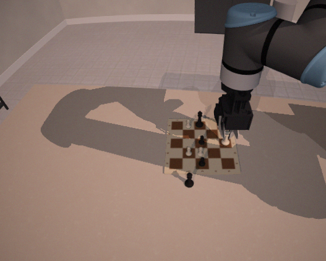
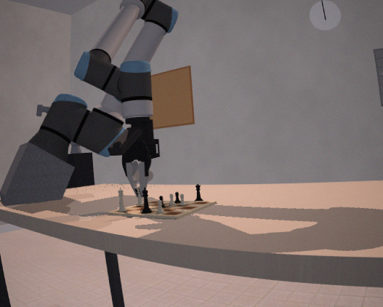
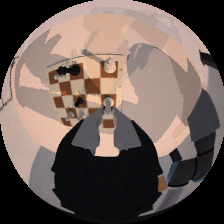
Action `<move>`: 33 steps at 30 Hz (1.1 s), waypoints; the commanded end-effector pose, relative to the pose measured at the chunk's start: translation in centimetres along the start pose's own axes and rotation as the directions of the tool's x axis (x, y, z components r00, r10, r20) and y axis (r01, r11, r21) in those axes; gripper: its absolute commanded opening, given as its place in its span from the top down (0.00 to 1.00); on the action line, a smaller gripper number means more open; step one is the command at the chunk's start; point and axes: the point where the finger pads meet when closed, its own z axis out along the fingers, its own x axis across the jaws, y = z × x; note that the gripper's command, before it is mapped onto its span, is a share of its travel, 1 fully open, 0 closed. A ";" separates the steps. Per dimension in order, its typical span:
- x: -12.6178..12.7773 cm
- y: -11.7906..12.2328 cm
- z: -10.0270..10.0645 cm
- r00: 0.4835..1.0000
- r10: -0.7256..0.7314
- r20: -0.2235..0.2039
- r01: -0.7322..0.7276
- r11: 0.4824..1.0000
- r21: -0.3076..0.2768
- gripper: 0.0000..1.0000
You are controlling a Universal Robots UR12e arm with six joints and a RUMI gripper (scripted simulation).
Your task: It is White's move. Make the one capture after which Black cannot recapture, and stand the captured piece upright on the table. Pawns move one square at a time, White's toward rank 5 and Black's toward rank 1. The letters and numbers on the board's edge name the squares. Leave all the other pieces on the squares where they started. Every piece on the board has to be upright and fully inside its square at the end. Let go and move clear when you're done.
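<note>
No readable text in any view. Chessboard (image 1: 202, 169) border carries small dark marks where square labels would sit, at 6 o'clock and 9 o'clock edges in the top view; too small to read. Wall clock (image 2: 325, 14), at 1 o'clock in the exterior view, shows a hand but no numerals. Arm housings bear no legible brand.

Bare lab-like room; grey walls, tiled floor (image 2: 241, 291), wall clock (image 2: 325, 14), corkboard (image 2: 172, 96).
</note>
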 end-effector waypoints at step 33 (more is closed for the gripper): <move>-0.1 0.0 0.2 1.000 0.000 0.001 0.000 1.000 0.001 1.00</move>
